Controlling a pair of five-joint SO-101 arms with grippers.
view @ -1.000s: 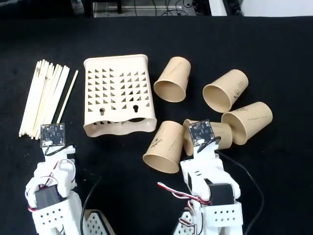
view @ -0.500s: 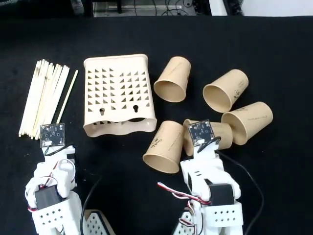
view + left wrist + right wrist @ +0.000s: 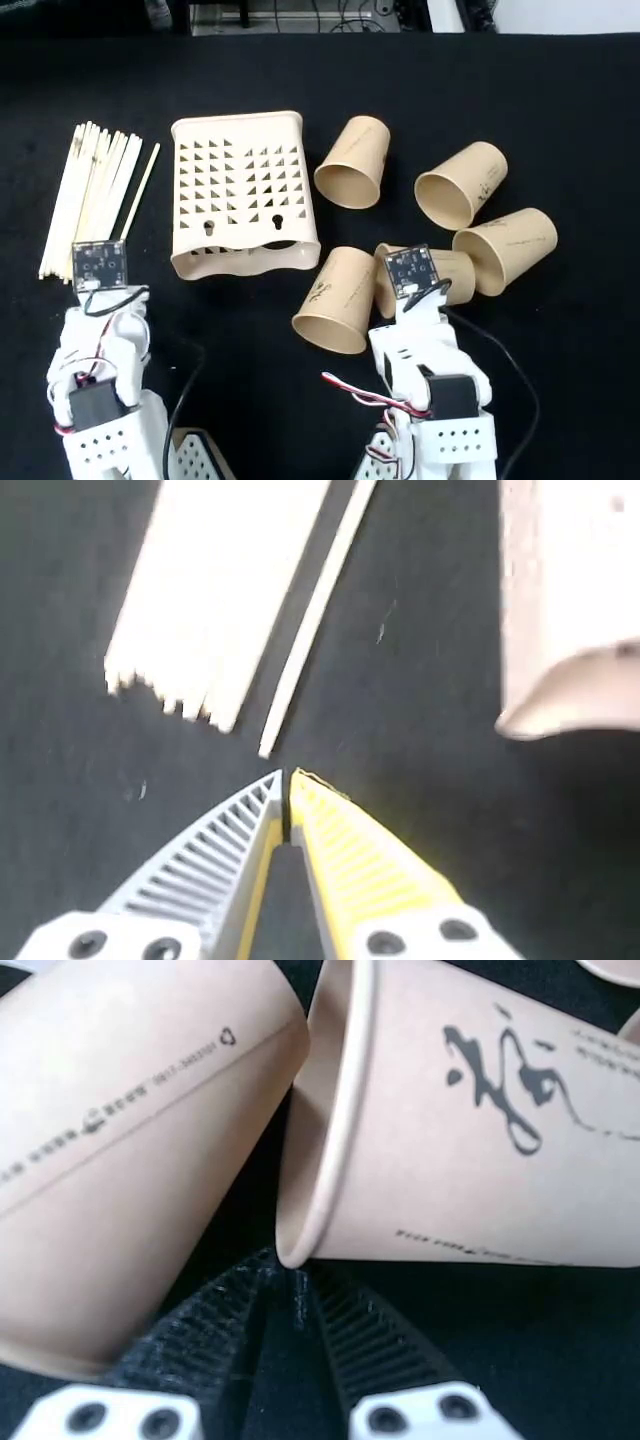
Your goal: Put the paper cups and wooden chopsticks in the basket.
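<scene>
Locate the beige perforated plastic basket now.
High view: the beige perforated plastic basket lies left of centre, between the pale wooden chopsticks and the tan paper cups.

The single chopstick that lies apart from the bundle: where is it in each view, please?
High view: the single chopstick lies between the chopstick bundle and the basket.
Left wrist view: it is the thin stick beside the bundle, just ahead of the left claw.
Right wrist view: not in it.
Shared landmark: the basket, a pale corner in the left wrist view.
</scene>
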